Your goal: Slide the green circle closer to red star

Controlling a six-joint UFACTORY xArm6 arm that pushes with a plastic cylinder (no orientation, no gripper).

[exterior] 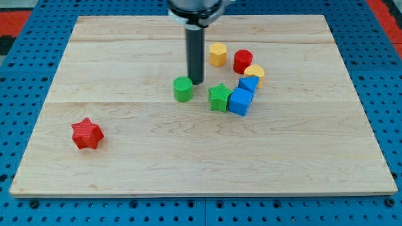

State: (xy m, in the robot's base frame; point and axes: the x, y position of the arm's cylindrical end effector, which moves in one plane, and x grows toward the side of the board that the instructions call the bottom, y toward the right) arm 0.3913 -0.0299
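**Q:** Camera view first: where is the thing we have to move?

**A:** We see the small green round plastic block (pixel 183 89) standing free on the pale wooden board (pixel 301 157), a little above the middle. Our dark straight rod comes down from the view's top, and my tip (pixel 197 82) sits just beside the green circle, at its upper right, close enough that we cannot tell whether it touches. We have no fingers at all, so nothing is clenched or released; the rod only pushes.

**Q:** And the goal?

**A:** The small red star-shaped plastic block (pixel 86 134) lies well apart, toward the view's lower left.

**Q:** What else is near?

**A:** To the view's right sit a green star block (pixel 218 97), two blue blocks (pixel 240 101) touching each other, a yellow heart-like block (pixel 254 71), a red cylinder (pixel 243 61) and a yellow hexagon-like block (pixel 217 54).

**Q:** How will the green circle handle?

**A:** We judge it light and rigid, sliding easily on smooth wood. Being round, it may roll off the rod sideways, so we should press squarely on its upper-right side, opposite the red star, and keep the push line through its centre.
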